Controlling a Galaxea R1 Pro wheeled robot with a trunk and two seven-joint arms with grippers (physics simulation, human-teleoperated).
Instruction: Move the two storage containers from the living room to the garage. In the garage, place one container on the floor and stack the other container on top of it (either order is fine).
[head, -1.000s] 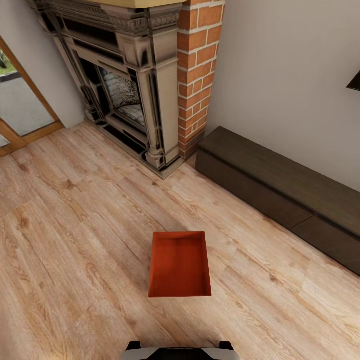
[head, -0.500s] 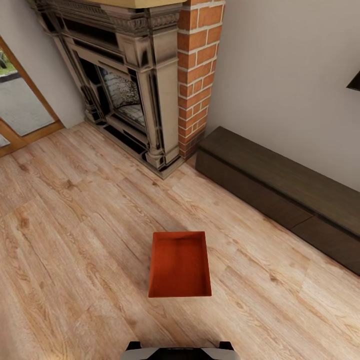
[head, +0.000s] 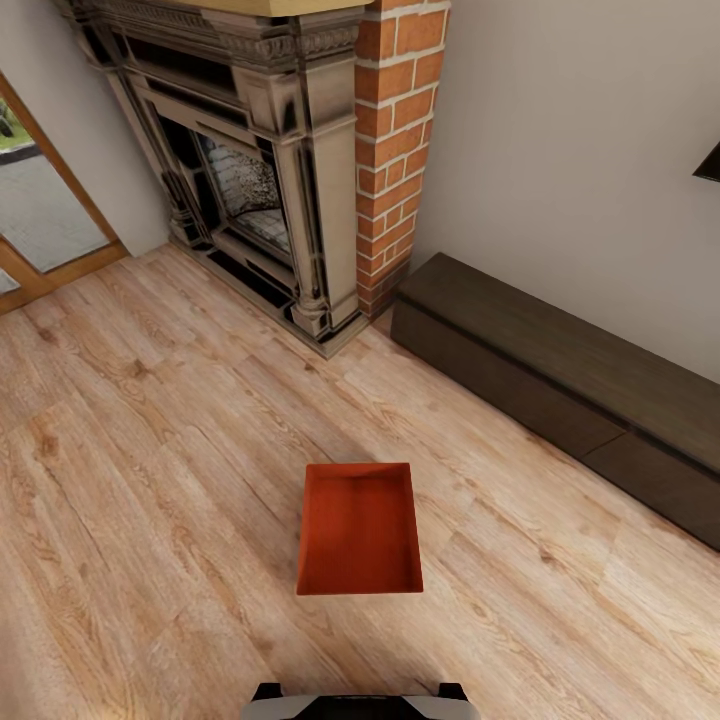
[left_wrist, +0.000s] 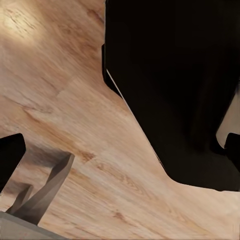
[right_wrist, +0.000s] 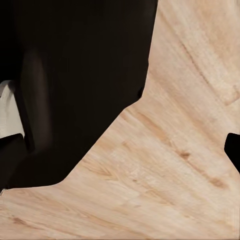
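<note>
While we face the fireplace (head: 250, 170):
container: one orange-red storage container (head: 358, 530) sits on wood-plank flooring (head: 150, 480), just ahead of us;
grippers: we can't tell if they're open or holding anything

Home living room, brick fireplace (head: 270, 170), plank flooring (head: 150, 480)

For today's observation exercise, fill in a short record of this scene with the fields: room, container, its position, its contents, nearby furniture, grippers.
room: living room with light wood-plank flooring
container: one orange-red storage container, open top
position: upright on the planks, directly ahead of the robot's base, apart from the furniture
contents: nothing visible inside
nearby furniture: red-brick fireplace beyond it to the left; long dark low cabinet along the wall to the right
grippers: fingertips barely show at the wrist views' edges; open or shut cannot be told
</note>
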